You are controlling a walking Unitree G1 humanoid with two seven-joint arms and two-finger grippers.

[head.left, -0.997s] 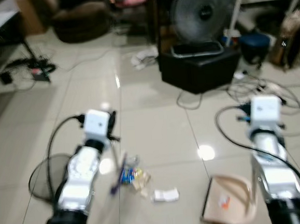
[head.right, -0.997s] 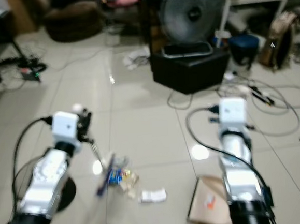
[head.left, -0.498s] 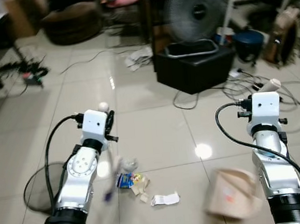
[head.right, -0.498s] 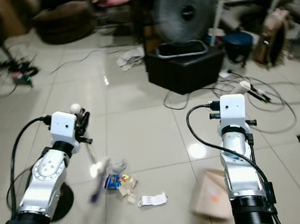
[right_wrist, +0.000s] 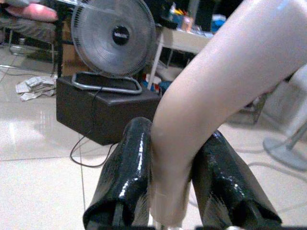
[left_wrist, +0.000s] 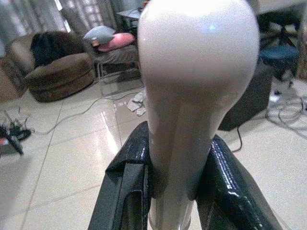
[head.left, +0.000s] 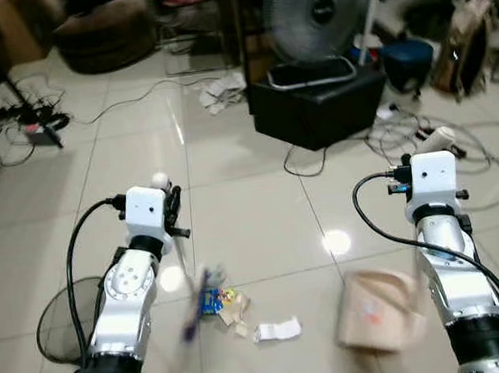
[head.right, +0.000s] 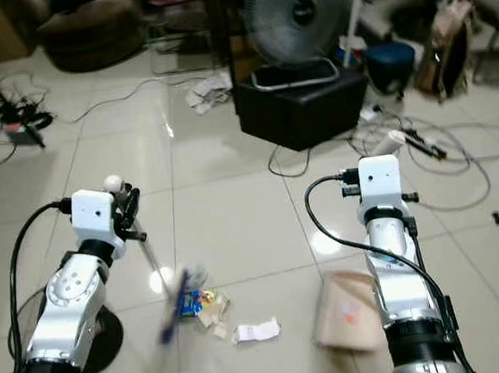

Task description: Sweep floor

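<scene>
Cream plastic marks both tools. The left end effector [left_wrist: 175, 191] is clamped on the broom handle [left_wrist: 192, 96], its blurred blue bristles [head.left: 192, 303] touching the floor at 7 o'clock beside the litter pile [head.left: 228, 302] and a white paper scrap [head.left: 278, 329]. The right end effector [right_wrist: 175, 191] grips the dustpan handle [right_wrist: 216, 86]; the beige dustpan [head.left: 376, 310] lies at 5 o'clock. A black box [head.left: 317, 108] with a fan [head.left: 314, 13] stands at 12 o'clock.

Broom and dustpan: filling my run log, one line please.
left gripper: grips broom | right gripper: grips dustpan | litter: on floor between
</scene>
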